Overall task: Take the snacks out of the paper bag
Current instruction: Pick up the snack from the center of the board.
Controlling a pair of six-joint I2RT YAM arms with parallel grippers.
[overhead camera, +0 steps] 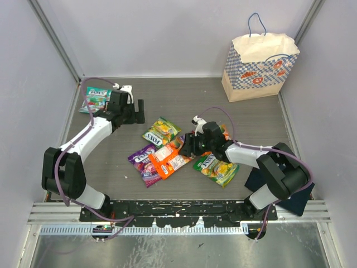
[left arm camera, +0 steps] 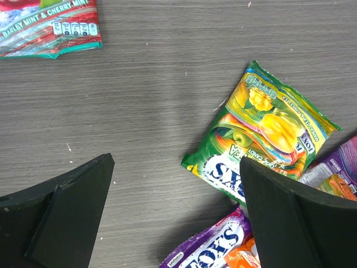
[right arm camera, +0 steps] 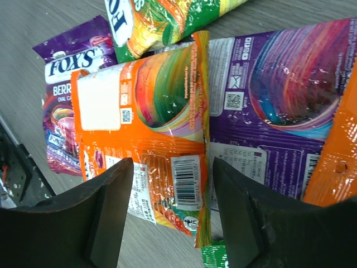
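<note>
The paper bag [overhead camera: 259, 64] stands upright at the back right, far from both arms. Several snacks lie flat mid-table: an orange packet [overhead camera: 167, 159] [right arm camera: 156, 111], purple packets [overhead camera: 142, 162] [right arm camera: 290, 84], a green-yellow packet [overhead camera: 161, 132] [left arm camera: 262, 134] and a green one [overhead camera: 216, 167]. A teal packet [overhead camera: 95, 99] [left arm camera: 50, 28] lies at the far left. My right gripper [overhead camera: 187, 146] [right arm camera: 173, 164] is low over the pile, its jaws apart on either side of the orange packet's barcode end. My left gripper [overhead camera: 136, 111] [left arm camera: 177, 167] hovers wide open above bare table, left of the green-yellow packet.
A dark navy cloth [overhead camera: 284, 198] lies under the right arm's base at the near right. Grey walls close in the table on the left, back and right. A metal rail [overhead camera: 178, 212] runs along the near edge.
</note>
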